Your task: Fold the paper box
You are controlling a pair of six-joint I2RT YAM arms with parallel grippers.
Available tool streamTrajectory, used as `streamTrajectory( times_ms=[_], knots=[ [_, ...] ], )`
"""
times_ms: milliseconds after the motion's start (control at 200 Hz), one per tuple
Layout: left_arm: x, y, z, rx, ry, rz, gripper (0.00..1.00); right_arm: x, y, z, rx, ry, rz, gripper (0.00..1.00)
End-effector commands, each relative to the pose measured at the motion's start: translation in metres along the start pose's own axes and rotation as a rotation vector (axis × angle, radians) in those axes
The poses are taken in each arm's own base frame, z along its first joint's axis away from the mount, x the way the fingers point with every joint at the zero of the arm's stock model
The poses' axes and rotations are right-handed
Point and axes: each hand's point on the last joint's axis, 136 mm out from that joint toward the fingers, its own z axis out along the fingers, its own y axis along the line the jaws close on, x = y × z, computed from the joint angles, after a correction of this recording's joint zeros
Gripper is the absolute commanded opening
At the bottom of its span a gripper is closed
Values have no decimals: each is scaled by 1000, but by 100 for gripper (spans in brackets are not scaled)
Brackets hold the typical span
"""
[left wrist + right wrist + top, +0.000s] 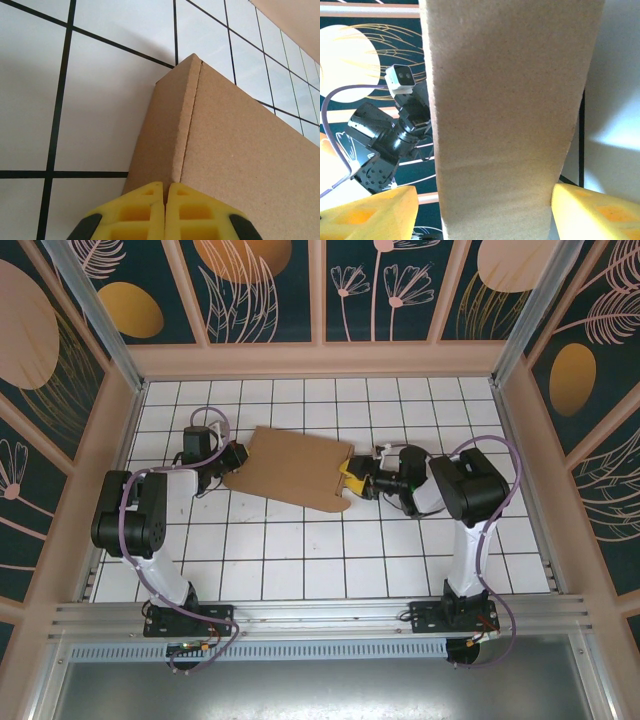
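- The paper box (295,468) is plain brown cardboard, matte and finely grained. It sits on the white tiled surface (330,560), set askew to the black grid lines.
- From above, the box reads as a broad flat panel. It has a rounded tab at its near right corner and a small notch in its right edge.
- The left gripper (232,456) is at the box's left end. In the left wrist view its yellow ribbed fingers (145,210) are pressed tightly together, and the box's creased ridge runs down into the seam between them.
- In that view the box (240,150) shows two faces meeting at a sharp fold. A narrow side wall lies left of the ridge and a wide face lies right of it, and the box throws a soft shadow on the glossy tiles (100,100).
- The right gripper (352,480) is at the box's right end. Its yellow fingers (597,210) stand wide, one on either side of a cardboard strip (505,100).
- One of these fingers touches the strip's edge, and the other sits just beside it across a thin gap, so the strip is not clamped.
- Beyond the strip, the black left arm (385,140) carries a small white camera (401,76).
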Motion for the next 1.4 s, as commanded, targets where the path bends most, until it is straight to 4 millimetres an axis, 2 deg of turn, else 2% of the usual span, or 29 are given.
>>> streamTrajectory(
  times_ms=[0, 185, 300, 485, 666, 726, 886, 966, 1066, 1136, 1196, 1316, 1396],
  knots=[
    [109, 50, 1, -165, 343, -160, 1, 26, 46, 18, -94, 126, -167, 72],
    [110, 48, 1, -157, 349, -161, 1, 15, 44, 28, 72, 64, -300, 76],
    [112, 49, 2, -155, 355, -165, 1, 11, 51, 32, 98, 40, -328, 77],
    [112, 49, 3, -157, 356, -166, 1, 26, 77, 35, -107, 107, -276, 77],
    [113, 51, 2, -163, 357, -168, 1, 21, 95, 8, -318, 17, -152, 77],
    [113, 51, 3, -165, 356, -168, 1, 14, 86, 8, -315, -17, -75, 77],
    [112, 49, 3, -155, 355, -169, 1, 15, 93, 16, -293, -45, -122, 77],
    [112, 49, 3, -156, 358, -170, 1, 10, 87, 19, -229, -74, -167, 81],
    [112, 49, 1, -162, 359, -162, 1, 9, 68, 35, -50, -43, -257, 83],
    [108, 47, 1, -159, 350, -157, 1, 11, 46, 48, 114, 6, -290, 83],
    [105, 46, 1, -157, 342, -155, 1, 13, 41, 54, 169, 36, -307, 83],
    [101, 43, 0, -153, 334, -150, 1, 15, 44, 55, 162, 56, -277, 76],
    [96, 41, -2, -157, 318, -142, 3, 13, 46, 51, 154, 35, -266, 67]
  ],
)
